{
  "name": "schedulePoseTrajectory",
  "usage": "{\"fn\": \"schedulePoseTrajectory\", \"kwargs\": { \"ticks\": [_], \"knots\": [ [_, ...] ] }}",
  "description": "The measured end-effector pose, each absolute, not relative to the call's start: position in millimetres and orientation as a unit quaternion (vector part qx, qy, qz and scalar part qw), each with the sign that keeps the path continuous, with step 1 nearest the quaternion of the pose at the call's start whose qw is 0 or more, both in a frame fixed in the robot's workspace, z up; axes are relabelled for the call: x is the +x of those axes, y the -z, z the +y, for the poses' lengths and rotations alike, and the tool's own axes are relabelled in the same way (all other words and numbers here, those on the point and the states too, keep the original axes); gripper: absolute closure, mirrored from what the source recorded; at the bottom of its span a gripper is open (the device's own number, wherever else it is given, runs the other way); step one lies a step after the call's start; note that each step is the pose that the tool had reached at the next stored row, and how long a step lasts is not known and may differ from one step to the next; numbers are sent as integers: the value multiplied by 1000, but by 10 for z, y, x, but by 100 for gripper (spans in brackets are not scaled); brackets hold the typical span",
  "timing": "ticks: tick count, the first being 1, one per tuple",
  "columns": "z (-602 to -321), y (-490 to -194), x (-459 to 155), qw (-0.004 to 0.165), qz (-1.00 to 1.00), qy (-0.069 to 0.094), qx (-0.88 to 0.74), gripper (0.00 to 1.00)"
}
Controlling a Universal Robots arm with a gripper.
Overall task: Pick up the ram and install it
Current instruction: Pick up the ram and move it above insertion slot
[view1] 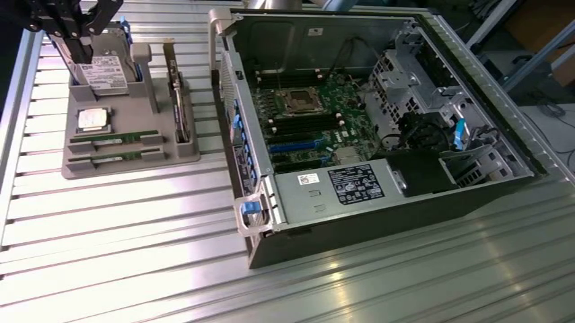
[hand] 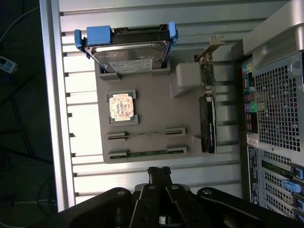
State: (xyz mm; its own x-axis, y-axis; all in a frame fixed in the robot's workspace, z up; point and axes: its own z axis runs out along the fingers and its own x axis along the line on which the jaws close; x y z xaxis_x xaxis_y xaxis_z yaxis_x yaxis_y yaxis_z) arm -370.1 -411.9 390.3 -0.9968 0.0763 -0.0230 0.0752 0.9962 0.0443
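Claw [hand: 159, 172] shut, empty: I hover at the exterior view's far left, above a grey tray's [hand: 152, 109] thin green ram sticks [hand: 145, 153].

- You have open room from above over the two ram sticks [view1: 115, 139] lying low in the grey holder [view1: 134, 166].
- Mind the upright hard drive [view1: 112, 70] at the holder's far end and the card [view1: 182, 111] standing on edge along its case side.
- The case's raised side wall [view1: 231, 101] stands between the holder and the open-topped motherboard [view1: 346, 91].
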Motion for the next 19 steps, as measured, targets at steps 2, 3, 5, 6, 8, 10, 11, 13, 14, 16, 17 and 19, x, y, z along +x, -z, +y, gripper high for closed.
{"fn": "schedulePoseTrajectory", "kwargs": {
  "ticks": [2, 3, 5, 6, 8, 10, 11, 13, 14, 16, 17, 19],
  "knots": [
    [-4119, -3903, -3701, 12, 999, -22, 36, 88],
    [-4119, -3903, -3701, 12, 999, -22, 31, 88],
    [-4119, -3900, -3701, 12, 1000, -22, 10, 88],
    [-4119, -3899, -3701, 12, 1000, -22, 5, 88],
    [-4119, -3896, -3701, 11, 1000, -22, -9, 88],
    [-4118, -3891, -3701, 11, 999, -22, -38, 88],
    [-4119, -3886, -3701, 10, 998, -23, -62, 88],
    [-4119, -3880, -3701, 9, 995, -23, -95, 88],
    [-4119, -3878, -3701, 9, 994, -23, -107, 88],
    [-4119, -3872, -3701, 8, 989, -23, -146, 88],
    [-4119, -3871, -3701, 8, 987, -23, -157, 88],
    [-4119, -3867, -3701, 7, 984, -23, -179, 88]
  ]
}}
